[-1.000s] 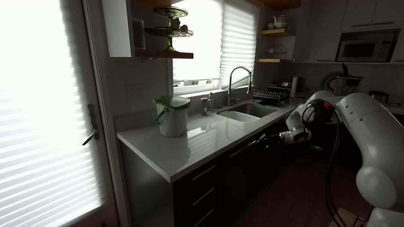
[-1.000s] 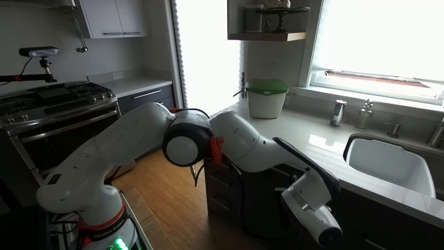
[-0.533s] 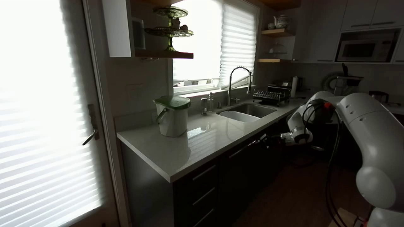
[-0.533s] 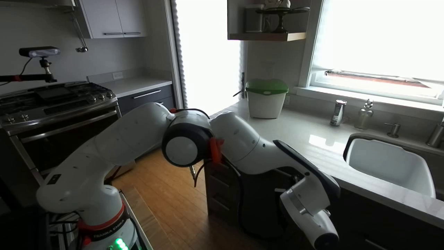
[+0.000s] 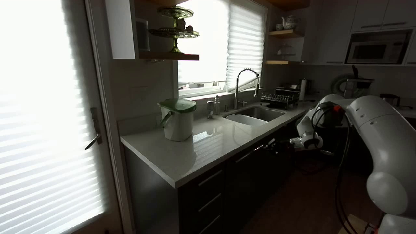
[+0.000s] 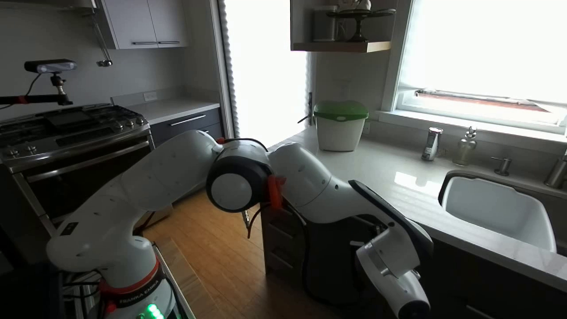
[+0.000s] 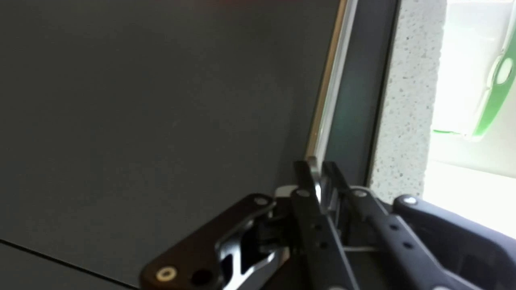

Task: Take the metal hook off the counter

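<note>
The pale counter [image 5: 162, 152] runs along the window wall. It also shows in an exterior view [image 6: 376, 170], and its speckled front edge [image 7: 409, 104] stands on the right in the wrist view. My gripper [image 7: 317, 166] is nearly closed, low in front of the dark cabinet fronts. A thin shiny metal piece, which I take to be the metal hook [image 7: 318, 192], sits between its fingers, close against the left one. Most of the piece is hidden by the fingers. In an exterior view my gripper [image 5: 267, 146] is small and dark below the counter edge. The arm hides it in the other view.
A long bar handle [image 7: 328, 92] on the dark cabinet front [image 7: 181, 100] runs just beyond the fingertips. A green-lidded white bin [image 5: 178, 125] stands on the counter. Further along are bottles, the sink with a white basin [image 6: 491, 212], the faucet [image 5: 237, 94] and a dish rack [image 5: 279, 99].
In the exterior views the wrist has shifted slightly: a little right and down in one, left and down in the other. The objects on the counter have not moved.
</note>
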